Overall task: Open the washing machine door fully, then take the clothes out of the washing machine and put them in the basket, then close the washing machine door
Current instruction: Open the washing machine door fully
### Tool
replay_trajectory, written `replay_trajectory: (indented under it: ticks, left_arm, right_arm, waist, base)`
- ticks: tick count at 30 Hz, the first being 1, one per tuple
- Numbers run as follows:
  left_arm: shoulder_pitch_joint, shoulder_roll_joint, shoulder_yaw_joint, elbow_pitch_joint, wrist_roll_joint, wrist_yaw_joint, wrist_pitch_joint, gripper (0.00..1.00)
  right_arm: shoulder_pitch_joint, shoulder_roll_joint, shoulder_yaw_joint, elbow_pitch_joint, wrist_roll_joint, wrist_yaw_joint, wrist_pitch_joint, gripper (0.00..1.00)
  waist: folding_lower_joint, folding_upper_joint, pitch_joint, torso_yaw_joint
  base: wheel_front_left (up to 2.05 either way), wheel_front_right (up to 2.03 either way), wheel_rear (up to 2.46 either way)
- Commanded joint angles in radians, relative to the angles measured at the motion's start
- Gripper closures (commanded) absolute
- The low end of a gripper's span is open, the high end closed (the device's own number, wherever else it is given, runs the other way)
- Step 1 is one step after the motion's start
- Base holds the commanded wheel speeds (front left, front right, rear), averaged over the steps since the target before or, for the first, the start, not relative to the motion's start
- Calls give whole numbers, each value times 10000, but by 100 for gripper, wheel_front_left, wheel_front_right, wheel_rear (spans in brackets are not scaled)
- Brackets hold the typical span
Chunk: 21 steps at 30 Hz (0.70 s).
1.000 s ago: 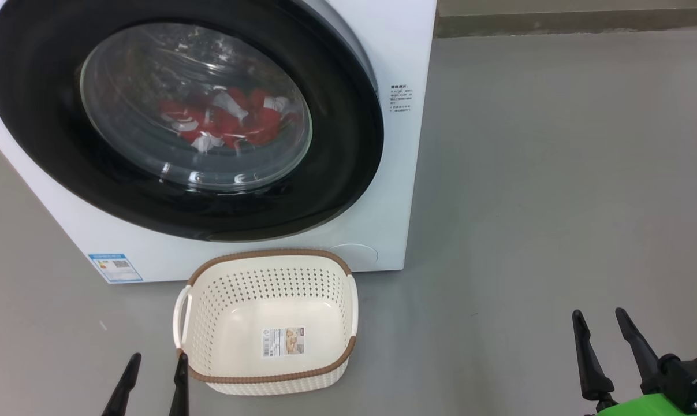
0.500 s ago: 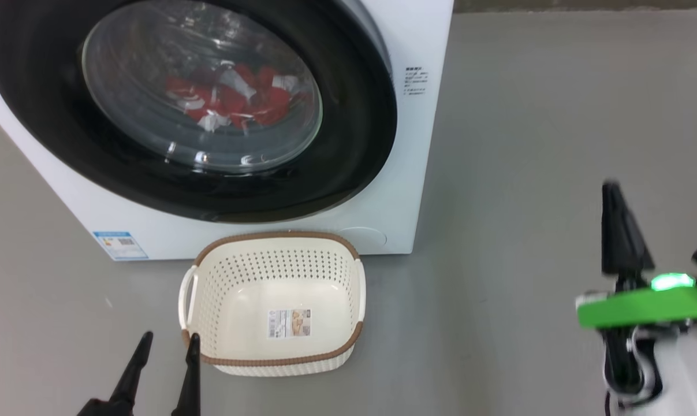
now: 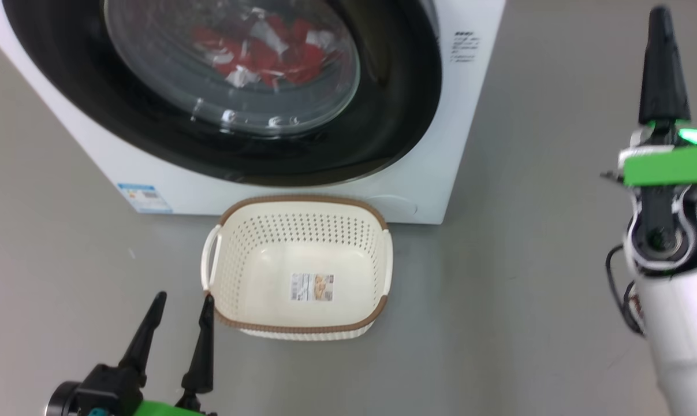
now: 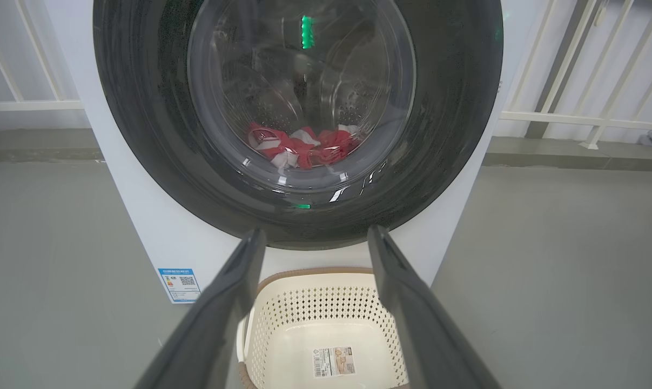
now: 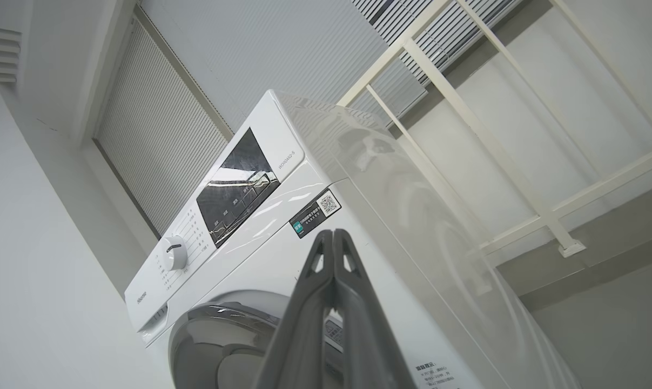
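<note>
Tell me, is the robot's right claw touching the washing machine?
Apart. In the head view, bare grey floor shows between the right gripper and the washing machine.

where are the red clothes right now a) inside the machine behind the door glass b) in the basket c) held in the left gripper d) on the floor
A: the clothes show through the clear glass centre of the washing machine door, and the basket has only a sticker on its bottom.
</note>
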State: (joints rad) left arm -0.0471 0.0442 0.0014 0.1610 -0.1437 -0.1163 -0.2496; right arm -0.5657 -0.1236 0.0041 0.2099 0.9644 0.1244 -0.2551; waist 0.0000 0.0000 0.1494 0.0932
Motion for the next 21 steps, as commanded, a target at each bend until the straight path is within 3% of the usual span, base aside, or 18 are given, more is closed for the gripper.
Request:
replay_trajectory:
  ticks: [1,3,8,21]
  left_arm:
    - [-427,61,246,-276,-117,-78,-122,0]
    - [-612,61,154,-240,-200,-86,-122,0]
    - [-822,61,62,-191,-308,-95,-122,0]
    - [-1455,61,-143,-134,-522,-119,-122,0]
  right_arm:
    - [-572,-218,383,-103,587,63,170,100]
    - [-1178,-658,700,182,1525,63,749,100]
    - [-1927,-1061,991,760,2851,63,1951,100]
    - [-4389,-1436,1193,3219,5627,63,6077,100]
  waist:
    - [0,0,430,387]
    - [0,0,698,600]
    - [0,0,1039,825]
    - [0,0,2082,1230]
  base:
    - [0,0,0]
    - [0,0,0]
    - [0,0,0]
    - [0,0,0]
